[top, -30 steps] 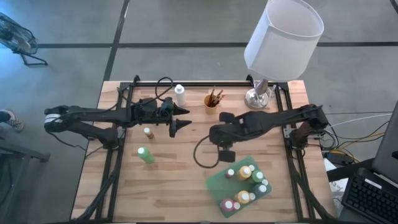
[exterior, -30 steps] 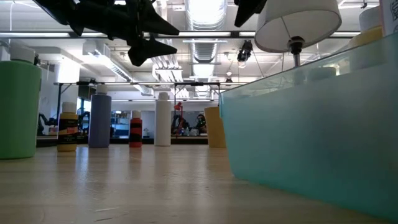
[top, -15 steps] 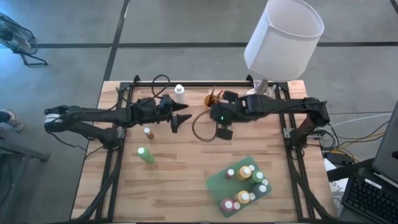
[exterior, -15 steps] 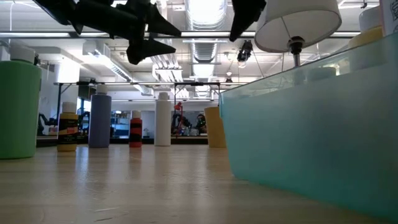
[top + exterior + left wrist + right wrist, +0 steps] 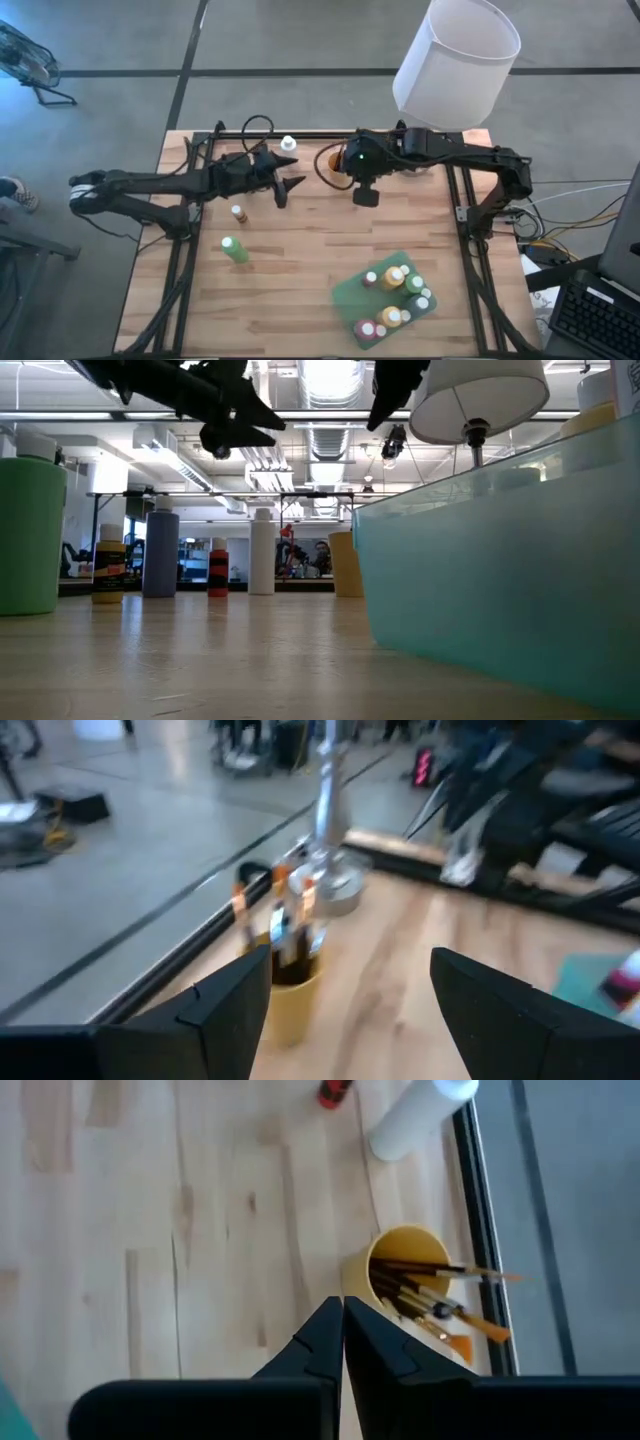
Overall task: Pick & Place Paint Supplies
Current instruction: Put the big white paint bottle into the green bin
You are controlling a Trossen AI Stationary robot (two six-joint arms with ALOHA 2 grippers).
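A yellow cup (image 5: 402, 1276) holding several thin brushes (image 5: 432, 1296) stands near the table's far edge. My right gripper (image 5: 343, 1318) is shut and hangs above the cup (image 5: 330, 158), slanting down, touching nothing. My left gripper (image 5: 345, 995) is open and held nearly level above the table, left of the cup (image 5: 290, 982); nothing is between its fingers. A white bottle (image 5: 288, 143) stands by the far edge. A small yellow-labelled bottle (image 5: 238, 212) and a green bottle (image 5: 235, 250) stand at the left. A green tray (image 5: 350, 295) holds several bottles.
A lamp with a white shade (image 5: 455, 60) and a silver base (image 5: 335, 885) stands at the far right, close to the cup. A small red bottle (image 5: 335, 1092) stands near the white bottle (image 5: 420, 1115). Bare wood lies in the table's middle and near left.
My right gripper has swung from above the table's middle, near the tray, toward the far edge and a little up, ending over the brush cup. My left gripper has rolled slightly in place. No bottle or brush has moved.
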